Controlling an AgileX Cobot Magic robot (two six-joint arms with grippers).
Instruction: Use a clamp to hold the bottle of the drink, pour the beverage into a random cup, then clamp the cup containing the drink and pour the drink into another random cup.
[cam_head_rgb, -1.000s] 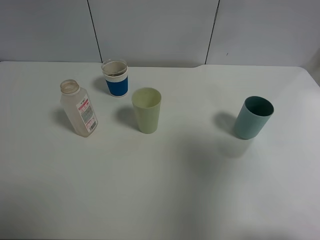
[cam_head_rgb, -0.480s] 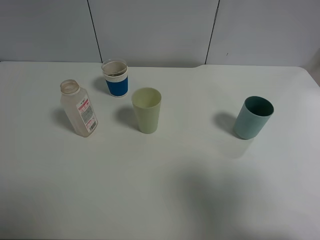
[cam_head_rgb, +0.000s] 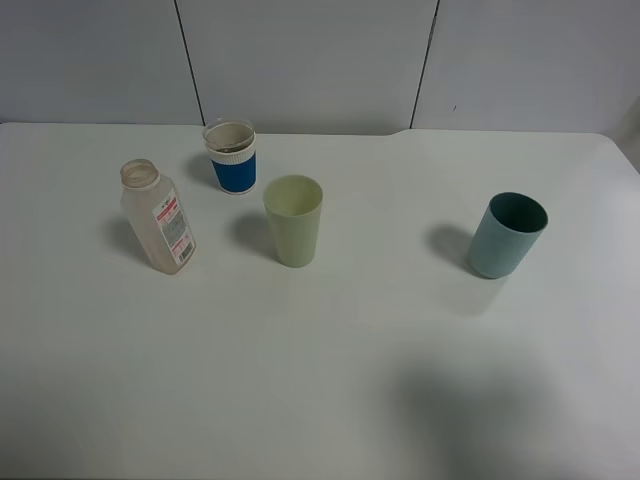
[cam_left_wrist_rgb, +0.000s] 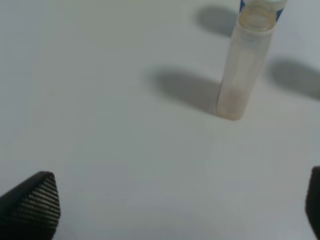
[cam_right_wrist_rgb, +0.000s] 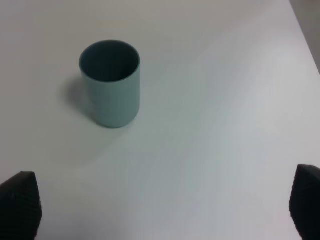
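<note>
I see a white table (cam_head_rgb: 330, 360). On it, the clear bottle (cam_head_rgb: 158, 218) stands upright, uncapped. Just right of the bottle is the yellow-green cup (cam_head_rgb: 293, 220); behind the bottle, the blue cup (cam_head_rgb: 232, 157); far right of it, a teal cup (cam_head_rgb: 506, 235). My left gripper (cam_left_wrist_rgb: 165, 210) and right gripper (cam_right_wrist_rgb: 160, 205) both have fingers spread wide, holding nothing.
</note>
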